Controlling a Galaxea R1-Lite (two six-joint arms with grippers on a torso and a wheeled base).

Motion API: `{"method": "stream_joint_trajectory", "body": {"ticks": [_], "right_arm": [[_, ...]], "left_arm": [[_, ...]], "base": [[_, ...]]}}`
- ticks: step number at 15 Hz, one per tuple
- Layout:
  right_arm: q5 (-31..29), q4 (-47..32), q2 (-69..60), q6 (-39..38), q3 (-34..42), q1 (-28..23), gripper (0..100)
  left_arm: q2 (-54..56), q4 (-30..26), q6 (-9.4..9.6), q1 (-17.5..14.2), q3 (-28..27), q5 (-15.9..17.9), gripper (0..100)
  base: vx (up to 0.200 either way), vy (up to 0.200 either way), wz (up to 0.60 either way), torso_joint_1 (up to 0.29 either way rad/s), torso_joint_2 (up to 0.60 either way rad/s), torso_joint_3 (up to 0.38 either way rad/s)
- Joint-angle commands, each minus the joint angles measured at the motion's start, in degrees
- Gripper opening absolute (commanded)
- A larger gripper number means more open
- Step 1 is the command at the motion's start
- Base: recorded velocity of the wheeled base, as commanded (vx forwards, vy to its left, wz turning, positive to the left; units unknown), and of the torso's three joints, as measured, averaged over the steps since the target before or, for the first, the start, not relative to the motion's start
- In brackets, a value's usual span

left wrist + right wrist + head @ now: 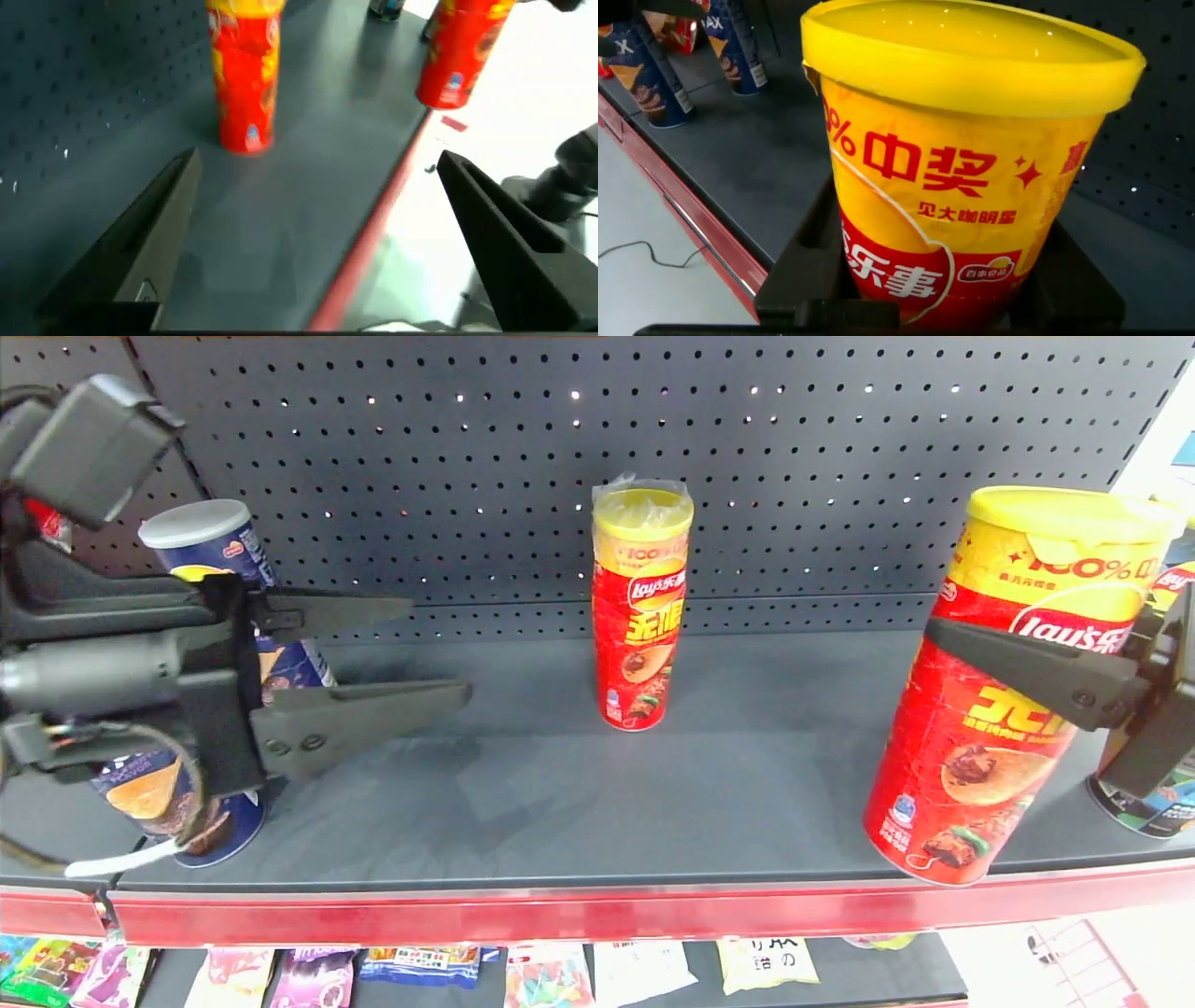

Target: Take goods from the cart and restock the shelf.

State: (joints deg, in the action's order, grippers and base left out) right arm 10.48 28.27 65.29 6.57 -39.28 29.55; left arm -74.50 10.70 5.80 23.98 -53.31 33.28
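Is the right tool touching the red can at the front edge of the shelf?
Touching. The right wrist view shows the red can wedged between the right tool's two dark fingers, with no gap on either side.

Two red chip cans with yellow lids: the middle red can point(640, 616) and the right-hand red can point(980, 756). Two blue chip cans at the left: the rear blue can point(210, 546) and the front blue can point(163, 807). One dark can point(1144, 814), half cut off, far right. Two end effectors: left end effector point(439, 649), right end effector point(971, 644). Snack packets point(420, 963) below: roughly eight
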Motion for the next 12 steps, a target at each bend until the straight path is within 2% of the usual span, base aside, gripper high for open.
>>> {"method": "stream_joint_trajectory", "body": {"ticks": [1, 4, 8, 12], "right_arm": [[-0.02, 0.03, 0.36, -0.42, -0.01, -0.11, 0], [-0.11, 0.03, 0.36, -1.56, -0.01, -0.55, 0], [-0.11, 0.03, 0.45, -1.56, 0.17, -1.78, 0], [-0.11, 0.03, 0.36, -1.47, 0.08, -2.13, 0]], "left_arm": [[-12.25, 1.87, 1.05, 1.16, -6.81, -0.15, 100], [-17.96, 1.87, 1.14, 2.92, -12.26, -1.20, 100], [-23.94, 1.87, 1.14, 5.64, -18.76, -6.03, 100], [-27.81, 2.04, 1.23, 7.05, -22.36, -6.65, 100]], "base": [[0.000, 0.000, 0.00, 0.000, 0.00, 0.000], [0.000, 0.000, 0.00, 0.000, 0.00, 0.000], [0.000, 0.000, 0.00, 0.000, 0.00, 0.000], [0.000, 0.000, 0.00, 0.000, 0.00, 0.000]]}}
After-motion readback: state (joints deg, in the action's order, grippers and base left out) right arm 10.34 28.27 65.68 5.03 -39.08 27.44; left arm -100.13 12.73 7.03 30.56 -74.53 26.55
